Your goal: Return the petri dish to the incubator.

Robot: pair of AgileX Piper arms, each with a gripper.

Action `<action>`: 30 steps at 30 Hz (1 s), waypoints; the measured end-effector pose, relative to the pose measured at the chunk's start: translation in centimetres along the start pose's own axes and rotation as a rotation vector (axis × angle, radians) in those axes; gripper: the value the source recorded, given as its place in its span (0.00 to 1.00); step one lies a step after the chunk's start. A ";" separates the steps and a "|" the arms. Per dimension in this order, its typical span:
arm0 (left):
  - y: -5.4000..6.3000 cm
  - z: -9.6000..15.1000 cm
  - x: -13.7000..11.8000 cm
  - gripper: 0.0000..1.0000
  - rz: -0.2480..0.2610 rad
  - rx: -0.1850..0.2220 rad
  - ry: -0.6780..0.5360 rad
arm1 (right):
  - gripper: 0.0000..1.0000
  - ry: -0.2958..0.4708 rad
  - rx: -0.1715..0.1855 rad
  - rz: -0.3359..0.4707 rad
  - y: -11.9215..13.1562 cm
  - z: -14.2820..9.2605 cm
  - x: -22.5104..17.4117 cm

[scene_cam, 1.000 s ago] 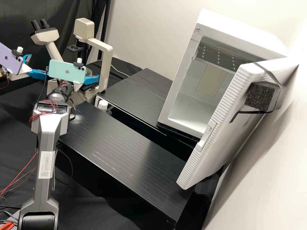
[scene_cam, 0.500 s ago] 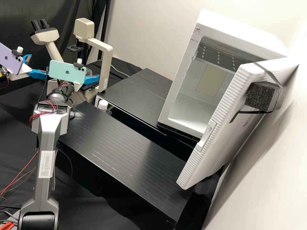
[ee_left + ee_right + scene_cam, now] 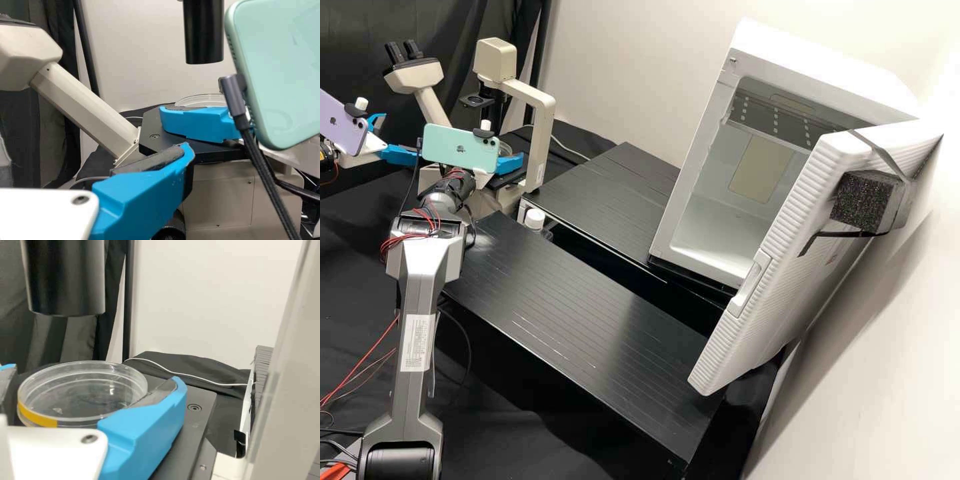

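In the right wrist view, the petri dish (image 3: pixel 82 390) is at the dark microscope stage (image 3: pixel 192 427), its underside hidden. The right pincer (image 3: pixel 510 165) is around it; if it grips, I cannot tell. In the high view, the green phone (image 3: pixel 460 148) covers the dish partly; there stands the open incubator (image 3: pixel 813 70). The left pincer (image 3: pixel 397 138) is wide.

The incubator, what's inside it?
Inside the incubator you can see a grey shelf with rows of light spots, and a tan panel on a wall. Its open door covers part, so I can't tell what's behind there.
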 end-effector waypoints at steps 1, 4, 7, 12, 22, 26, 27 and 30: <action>0.0 0.0 0.0 1.00 0.000 0.000 0.000 | 0.00 -0.001 0.001 -0.004 0.0 0.0 0.0; 0.0 0.0 0.0 1.00 0.000 0.000 0.000 | 0.00 0.000 -0.008 -0.011 -0.1 0.0 0.0; 0.0 0.0 0.0 1.00 0.000 0.000 0.000 | 0.00 0.000 -0.008 -0.012 -0.1 0.0 0.0; 0.0 0.0 0.0 1.00 0.000 0.000 0.000 | 0.00 0.000 -0.008 -0.012 -0.1 0.0 0.0; 0.0 0.0 0.0 1.00 0.000 0.000 0.000 | 0.00 0.001 0.003 -0.012 -0.2 0.2 0.0; 0.0 0.0 0.0 1.00 0.000 0.000 0.000 | 0.00 0.017 0.007 -0.002 -0.3 0.7 -0.2; 0.0 0.0 0.0 1.00 0.000 0.000 0.000 | 0.00 0.022 0.008 0.005 -0.1 0.9 -0.3; 0.0 0.0 0.0 1.00 0.000 0.000 0.000 | 0.00 0.034 0.015 0.002 0.0 1.3 -1.0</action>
